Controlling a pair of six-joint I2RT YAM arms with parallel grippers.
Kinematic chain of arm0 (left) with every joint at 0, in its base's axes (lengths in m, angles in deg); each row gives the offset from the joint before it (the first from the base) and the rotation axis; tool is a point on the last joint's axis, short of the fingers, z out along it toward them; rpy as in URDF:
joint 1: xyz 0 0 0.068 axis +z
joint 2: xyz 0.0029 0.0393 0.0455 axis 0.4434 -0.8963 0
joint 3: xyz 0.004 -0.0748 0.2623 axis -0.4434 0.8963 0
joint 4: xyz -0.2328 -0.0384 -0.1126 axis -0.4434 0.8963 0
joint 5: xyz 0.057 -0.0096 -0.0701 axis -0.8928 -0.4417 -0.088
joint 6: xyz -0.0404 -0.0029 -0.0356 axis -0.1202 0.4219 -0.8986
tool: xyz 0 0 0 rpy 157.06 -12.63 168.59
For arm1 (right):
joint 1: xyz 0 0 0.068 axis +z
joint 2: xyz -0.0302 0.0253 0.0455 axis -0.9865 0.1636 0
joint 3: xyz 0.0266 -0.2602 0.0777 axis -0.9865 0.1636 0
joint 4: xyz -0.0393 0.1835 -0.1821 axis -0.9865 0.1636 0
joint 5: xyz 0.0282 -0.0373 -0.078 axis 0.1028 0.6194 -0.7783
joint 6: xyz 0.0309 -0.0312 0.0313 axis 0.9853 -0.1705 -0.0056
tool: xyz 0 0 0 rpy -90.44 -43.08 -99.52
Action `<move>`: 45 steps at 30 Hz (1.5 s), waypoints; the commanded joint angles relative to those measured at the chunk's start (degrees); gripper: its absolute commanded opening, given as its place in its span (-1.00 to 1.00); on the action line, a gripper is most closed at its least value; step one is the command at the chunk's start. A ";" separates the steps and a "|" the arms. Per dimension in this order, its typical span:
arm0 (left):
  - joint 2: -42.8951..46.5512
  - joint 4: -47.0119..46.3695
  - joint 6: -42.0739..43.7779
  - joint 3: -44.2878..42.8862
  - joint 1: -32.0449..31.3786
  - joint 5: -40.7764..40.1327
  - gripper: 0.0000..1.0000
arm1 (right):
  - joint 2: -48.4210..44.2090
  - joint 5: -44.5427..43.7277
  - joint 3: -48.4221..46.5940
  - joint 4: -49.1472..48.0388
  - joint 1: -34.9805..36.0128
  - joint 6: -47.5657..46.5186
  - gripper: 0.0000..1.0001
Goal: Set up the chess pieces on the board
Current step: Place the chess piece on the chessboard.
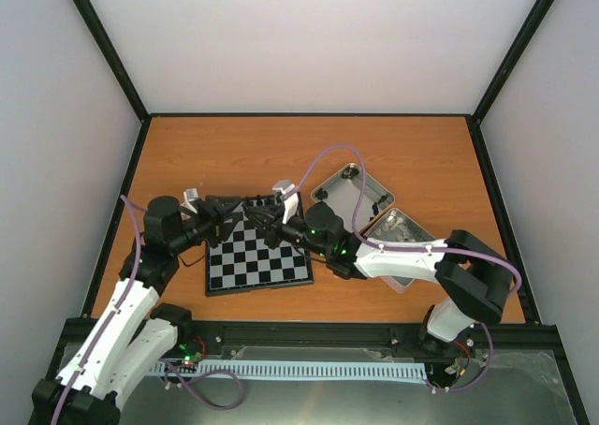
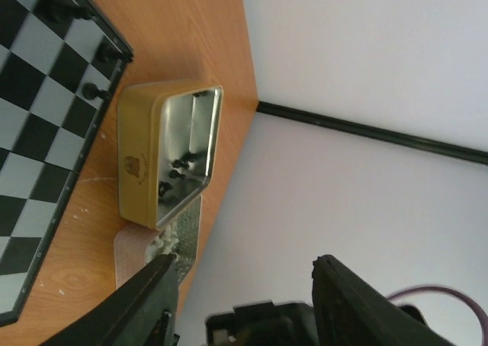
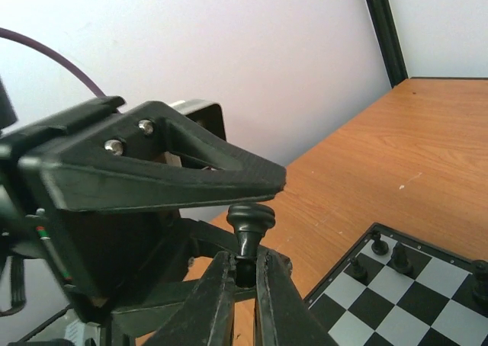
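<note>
My right gripper [image 3: 245,266] is shut on a small black chess piece [image 3: 251,222], whose wide end sticks out past the fingertips. My left gripper [image 2: 244,277] is open; its black fingers [image 3: 175,174] stand just above and below that piece in the right wrist view. Both grippers meet above the far edge of the board [image 1: 245,273], left gripper [image 1: 255,205] and right gripper [image 1: 272,222] close together. Several black chess pieces [image 3: 379,245] stand along the board's edge row. The left wrist view shows part of my right gripper between its own fingers.
Two shallow silver tins lie right of the board, one farther back [image 1: 348,193] and one nearer [image 1: 401,234]. The left wrist view shows a gold-sided tin [image 2: 145,159] with a few dark pieces inside, beside the board [image 2: 38,144]. White walls enclose the orange table [image 1: 234,149].
</note>
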State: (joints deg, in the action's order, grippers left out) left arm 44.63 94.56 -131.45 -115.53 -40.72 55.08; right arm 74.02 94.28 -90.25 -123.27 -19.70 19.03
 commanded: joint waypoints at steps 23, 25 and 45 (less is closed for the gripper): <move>-12.34 15.10 60.42 -13.57 0.15 -25.24 0.28 | 26.05 4.73 -53.58 101.79 -12.32 -7.18 -0.94; -13.68 15.24 61.96 -13.75 0.15 -25.79 0.29 | 31.11 3.60 -59.52 105.76 -12.59 -7.70 -0.94; -13.88 15.32 61.96 -11.49 0.15 -28.98 0.36 | 48.57 -0.37 -82.77 118.97 -14.80 -8.48 -0.87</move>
State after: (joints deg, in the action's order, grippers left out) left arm 30.11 109.79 -70.82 -126.54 -40.72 26.95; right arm 121.08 94.44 -170.59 -6.88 -33.84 11.27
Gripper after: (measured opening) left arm 0.680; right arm 0.065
